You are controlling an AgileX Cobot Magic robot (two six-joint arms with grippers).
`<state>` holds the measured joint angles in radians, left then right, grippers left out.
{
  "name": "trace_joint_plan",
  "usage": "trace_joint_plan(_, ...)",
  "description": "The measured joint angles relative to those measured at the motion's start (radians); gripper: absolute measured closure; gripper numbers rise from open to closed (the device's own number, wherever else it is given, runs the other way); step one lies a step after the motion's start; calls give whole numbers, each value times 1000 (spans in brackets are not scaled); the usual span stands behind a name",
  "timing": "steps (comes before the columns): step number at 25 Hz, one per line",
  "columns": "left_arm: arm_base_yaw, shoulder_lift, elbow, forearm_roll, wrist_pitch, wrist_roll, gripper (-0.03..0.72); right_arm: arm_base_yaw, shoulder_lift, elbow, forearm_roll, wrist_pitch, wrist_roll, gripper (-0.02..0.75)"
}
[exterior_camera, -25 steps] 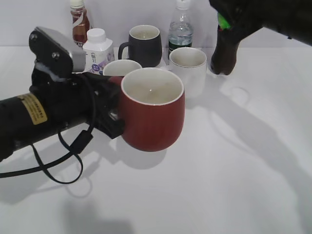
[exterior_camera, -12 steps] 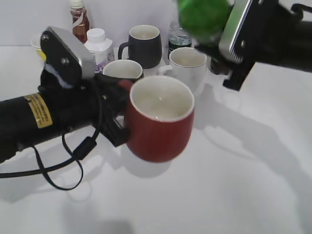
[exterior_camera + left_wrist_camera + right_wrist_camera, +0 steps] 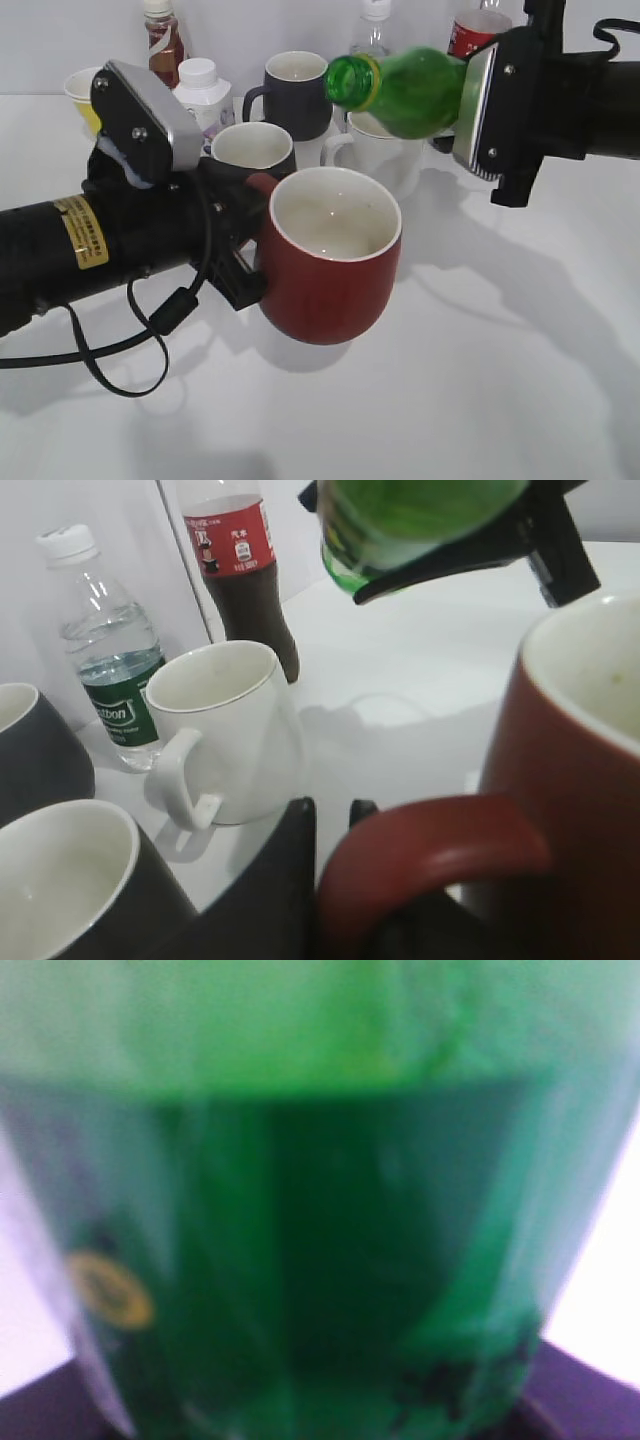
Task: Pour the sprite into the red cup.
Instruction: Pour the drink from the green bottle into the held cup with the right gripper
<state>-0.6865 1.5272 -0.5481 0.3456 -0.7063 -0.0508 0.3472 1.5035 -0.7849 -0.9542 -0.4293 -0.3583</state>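
Note:
The red cup has a white inside and hangs in the air, tilted slightly, held by its handle in my left gripper, which is shut on it. The sprite, a green bottle with no cap, lies nearly level in my right gripper, its open mouth pointing left above and behind the cup's rim. In the right wrist view the green bottle fills the frame, blurred. No liquid shows in the cup.
Behind stand a white mug, a black mug, another black mug, a cola bottle, a water bottle, a white jar, a sauce bottle and a yellow paper cup.
My right gripper has swung the sprite from upright at the back right to nearly level over the cup. My left gripper has moved the red cup slightly right.

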Motion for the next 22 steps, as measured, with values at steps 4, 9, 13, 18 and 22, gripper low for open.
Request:
trace_joint_plan(4, 0, 0, 0, -3, 2, 0, 617, -22, 0, 0, -60, 6, -16, 330)
trace_joint_plan(9, 0, 0, 0, -40, 7, -1, 617, -30, 0, 0, -86, 10, -57, 330)
trace_joint_plan(13, 0, 0, 0, -43, 51, -2, 617, -30, 0, 0, -89, 1, -123, 331)
trace_joint_plan(18, 0, 0, 0, -42, 67, -3, 617, -31, 0, 0, -91, -11, -177, 331)
trace_joint_plan(22, 0, 6, 0, -5, 69, -3, 617, -31, 0, 0, -91, -12, -212, 331)
